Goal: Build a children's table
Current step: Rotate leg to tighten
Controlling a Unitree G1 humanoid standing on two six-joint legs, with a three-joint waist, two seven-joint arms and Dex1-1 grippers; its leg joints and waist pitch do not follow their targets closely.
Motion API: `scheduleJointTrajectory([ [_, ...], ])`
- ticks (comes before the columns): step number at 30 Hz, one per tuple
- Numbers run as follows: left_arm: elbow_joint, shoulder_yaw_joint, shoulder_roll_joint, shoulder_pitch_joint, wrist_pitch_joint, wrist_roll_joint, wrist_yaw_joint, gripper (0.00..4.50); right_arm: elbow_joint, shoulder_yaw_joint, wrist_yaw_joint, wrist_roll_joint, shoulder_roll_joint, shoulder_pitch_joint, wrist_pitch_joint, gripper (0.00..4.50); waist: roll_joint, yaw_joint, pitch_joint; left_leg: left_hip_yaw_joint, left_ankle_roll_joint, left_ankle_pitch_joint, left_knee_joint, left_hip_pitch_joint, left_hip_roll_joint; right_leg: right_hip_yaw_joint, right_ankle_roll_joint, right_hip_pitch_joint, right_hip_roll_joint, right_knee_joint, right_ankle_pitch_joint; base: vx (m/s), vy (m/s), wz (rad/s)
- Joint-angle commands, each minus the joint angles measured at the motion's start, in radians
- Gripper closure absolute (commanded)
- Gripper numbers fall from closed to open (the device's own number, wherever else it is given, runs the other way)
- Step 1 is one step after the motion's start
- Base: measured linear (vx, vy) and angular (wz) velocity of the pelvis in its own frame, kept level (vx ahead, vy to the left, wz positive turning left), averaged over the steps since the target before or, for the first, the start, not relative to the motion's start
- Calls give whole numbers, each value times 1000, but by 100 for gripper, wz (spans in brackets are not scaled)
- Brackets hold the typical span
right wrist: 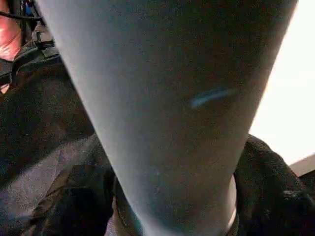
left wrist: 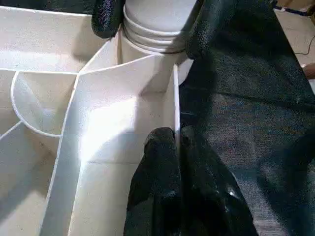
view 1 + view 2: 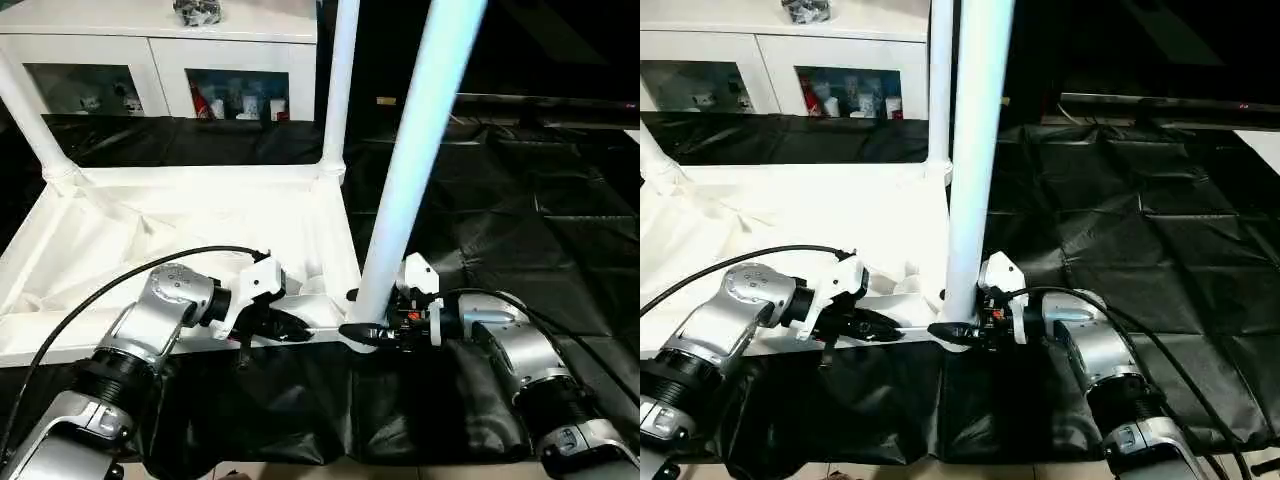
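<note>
White plastic tabletop (image 3: 150, 230), ribbed underside up, lay on the black sheet (image 3: 520, 220) in front of your robot, with its near edge toward the forearms.

Legs you had standing in corner sockets: the near-right leg (image 3: 415, 150), upright and just beside the right wrist; the far-right leg (image 3: 340, 85), upright; the far-left leg (image 3: 30, 115), leaning outward.

Left gripper (image 3: 290, 328): you had it pinched tight on the tabletop's near rim, one finger (image 2: 157, 167) inside the wall and the other outside against the sheet, close to the near-right corner.

Right gripper (image 3: 362, 333): its fingers sat on either side of the base of the near-right leg, where the leg enters its socket. Your right wrist view showed the leg filling the gap between the fingers (image 1: 270, 182); whether they pressed on it or only bracketed it, you could not tell.

White cabinet (image 3: 160, 50) with glass doors stood beyond the sheet, a small dark object (image 3: 197, 11) on its top.
</note>
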Motion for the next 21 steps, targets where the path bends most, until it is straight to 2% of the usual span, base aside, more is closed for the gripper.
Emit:
scheduleJointTrajectory([
  [1, 9, -9, -21, -14, -13, -16, 2, 450, -18, 2, -15, 4, 14, -1, 17, 170, -1, 0, -58, -5, 30, -251, -67, 11, 25, 35, -218, 42, -41, -55, -260, 0, 0, 0],
  [4, 37, 11, -63, -35, -14, 0, 92, 450, -14, -10, -107, -7, 46, 15, 47, 175, -1, -1, -57, -4, 28, -261, -67, 12, 24, 36, -216, 39, -42, -57, -278, 0, 0, 0],
  [5, 40, 14, -72, -38, -16, 3, 109, 450, -8, -12, -138, -15, 55, 17, 51, 175, -2, -1, -55, -5, 20, -278, -68, 15, 23, 36, -207, 37, -43, -62, -312, 0, 0, 0],
  [7, 46, 18, -89, -46, -8, 7, 142, 450, 13, -18, -204, -35, 75, 15, 38, 175, -2, -7, -53, -9, 6, -289, -71, 12, 21, 36, -186, 38, -45, -67, -360, 0, 0, 0],
  [8, 52, 20, -120, -58, 3, 20, 198, 450, 62, -41, -348, -63, 121, 6, 29, 176, -3, -8, -53, -11, 0, -307, -71, 14, 21, 35, -173, 36, -46, -70, -394, 0, 0, 0],
  [9, 52, 20, -124, -59, 4, 21, 203, 450, 67, -44, -363, -65, 126, 5, 28, 176, -3, -13, -51, -10, -6, -323, -71, 16, 20, 36, -164, 31, -47, -76, -427, 0, 0, 0],
  [10, 52, 17, -145, -65, 12, 26, 228, 450, 95, -59, -448, -75, 160, 0, 26, 176, 3, -13, -50, -13, -13, -331, -72, 17, 18, 35, -158, 31, -48, -77, -449, 0, 0, 0],
  [11, 50, 11, -166, -69, 16, 33, 248, 450, 111, -71, -519, -79, 195, -1, 31, 176, -1, -18, -49, -13, -18, -344, -72, 17, 16, 34, -141, 29, -47, -82, -486, 0, 0, 0],
  [12, 51, 9, -175, -72, 20, 34, 258, 450, 110, -72, -543, -82, 211, 0, 37, 176, -2, -20, -49, -16, -19, -356, -73, 18, 16, 32, -126, 29, -47, -86, -516, 0, 0, 0],
  [14, 55, 6, -195, -79, 26, 36, 278, 450, 107, -73, -594, -88, 243, 2, 50, 176, -1, -25, -48, -18, -20, -374, -74, 20, 16, 31, -114, 24, -45, -90, -534, 0, 0, 0],
  [15, 61, 6, -221, -87, 29, 41, 314, 450, 106, -71, -627, -85, 281, 3, 80, 176, 11, -26, -49, -20, -19, -386, -74, 22, 15, 31, -113, 25, -46, -90, -535, 0, 0, 0],
  [17, 55, 4, -236, -88, 34, 38, 318, 450, 110, -65, -633, -90, 294, -1, 71, 176, 6, -33, -48, -20, -15, -414, -75, 22, 15, 28, -109, 23, -43, -95, -546, 0, 0, 0],
  [18, 49, 2, -248, -88, 39, 37, 324, 450, 117, -63, -642, -92, 304, -9, 65, 120, 6, -34, -48, -21, -14, -417, -76, 21, 15, 28, -107, 24, -43, -95, -546, 0, 0, 0],
  [19, 42, -1, -257, -85, 45, 34, 323, 450, 126, -66, -651, -92, 313, -18, 57, 106, 14, -35, -48, -22, -15, -419, -77, 21, 15, 28, -109, 24, -43, -94, -541, 0, 0, 0],
  [21, 30, -6, -258, -77, 44, 32, 312, 450, 129, -76, -641, -80, 313, -28, 54, 106, 10, -38, -48, -22, -16, -432, -77, 21, 15, 27, -115, 23, -42, -96, -538, 0, 0, 0],
])
